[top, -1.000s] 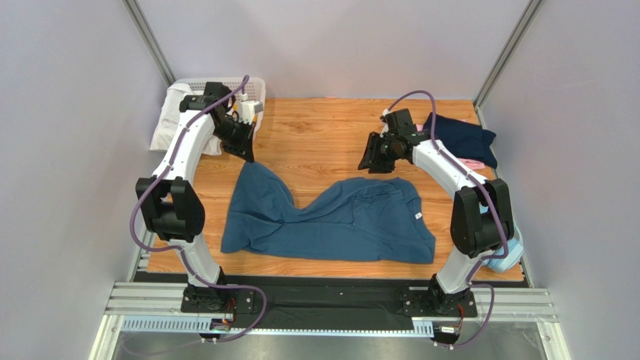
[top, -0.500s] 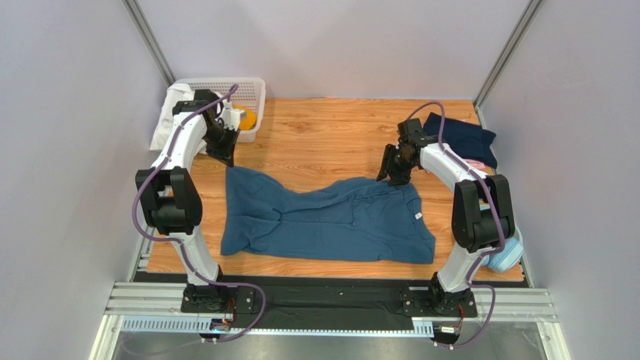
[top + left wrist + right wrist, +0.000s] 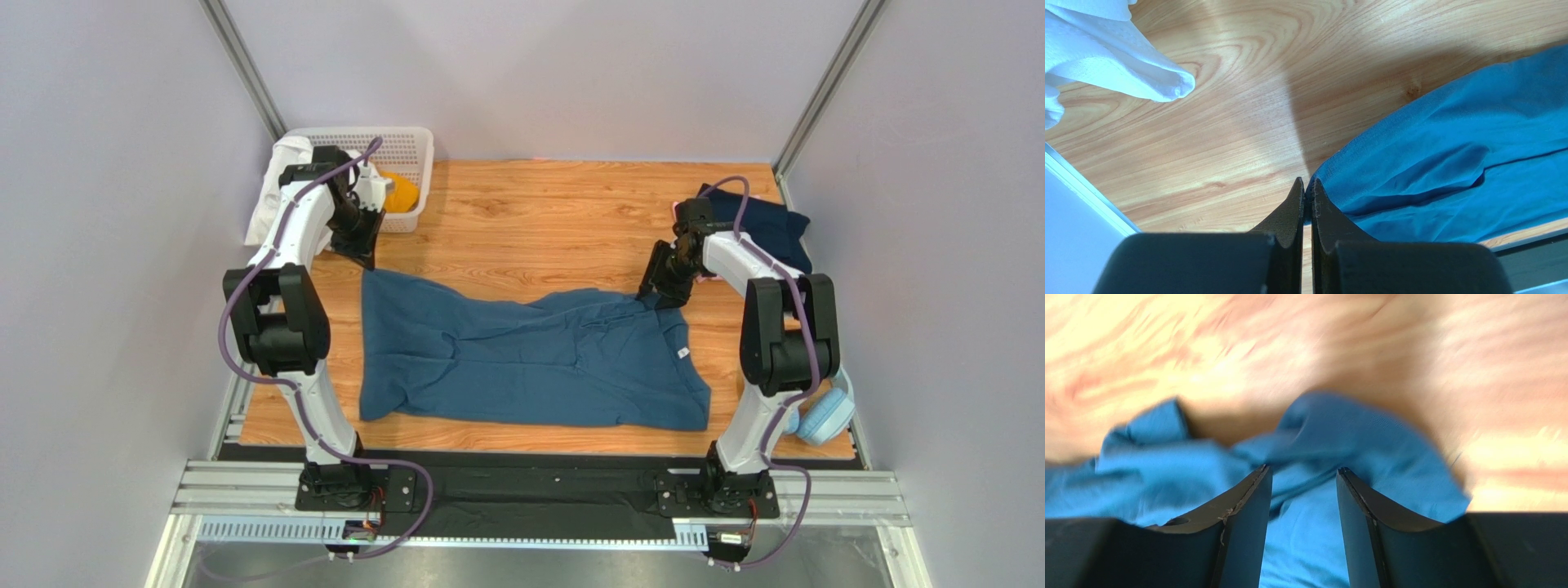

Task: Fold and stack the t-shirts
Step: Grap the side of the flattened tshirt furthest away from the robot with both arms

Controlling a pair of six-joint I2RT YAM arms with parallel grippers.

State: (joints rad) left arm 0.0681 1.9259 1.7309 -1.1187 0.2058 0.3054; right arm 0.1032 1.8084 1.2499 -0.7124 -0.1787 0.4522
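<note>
Creased, soft teal-blue t-shirt (image 3: 540,358) sprawls across grained wooden table (image 3: 540,221).

Blue t-shirt (image 3: 528,361) pulled out flatter

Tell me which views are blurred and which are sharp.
Right wrist view: motion blur smears the wooden table and softens the blue t-shirt. Left wrist view: sharp, a shadow on the wood near the left claw. Top view: sharp, evenly lit.
</note>
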